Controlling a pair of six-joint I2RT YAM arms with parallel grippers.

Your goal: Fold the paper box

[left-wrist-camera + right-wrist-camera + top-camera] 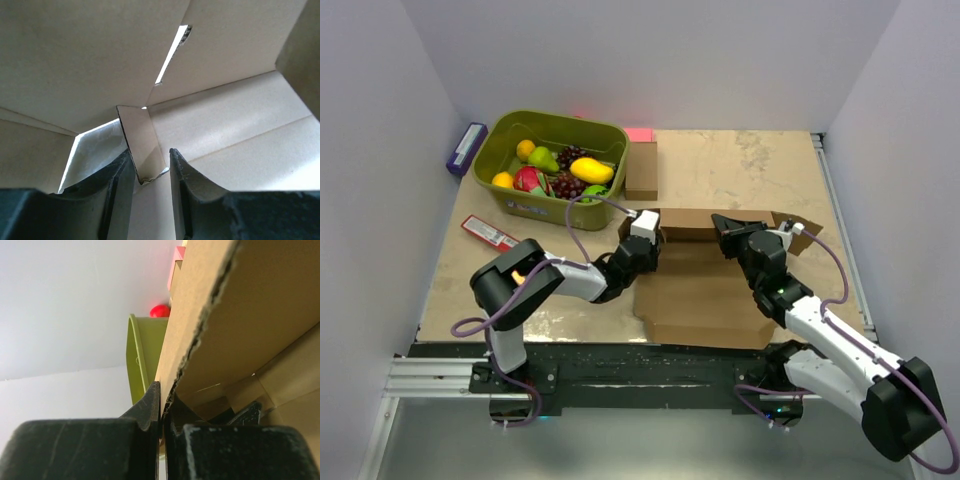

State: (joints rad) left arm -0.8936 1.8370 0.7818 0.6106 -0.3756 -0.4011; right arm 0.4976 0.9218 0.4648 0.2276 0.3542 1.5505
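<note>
The paper box (705, 295) lies as a brown die-cut sheet in the table's middle, its back wall (688, 222) raised. My left gripper (646, 232) is at the wall's left end. In the left wrist view its jaws (150, 152) stand apart inside the box (225, 120), with a small corner flap (142, 137) between them, against the left finger. My right gripper (725, 228) is at the wall's middle. In the right wrist view it (163, 392) is shut on the edge of a cardboard panel (260, 315).
A green basket (510, 150) of toy fruit stands at the back left; its wall shows in the right wrist view (140, 350). A small brown box (641, 168) stands beside it. A red packet (488, 233) and a purple item (466, 148) lie at the left.
</note>
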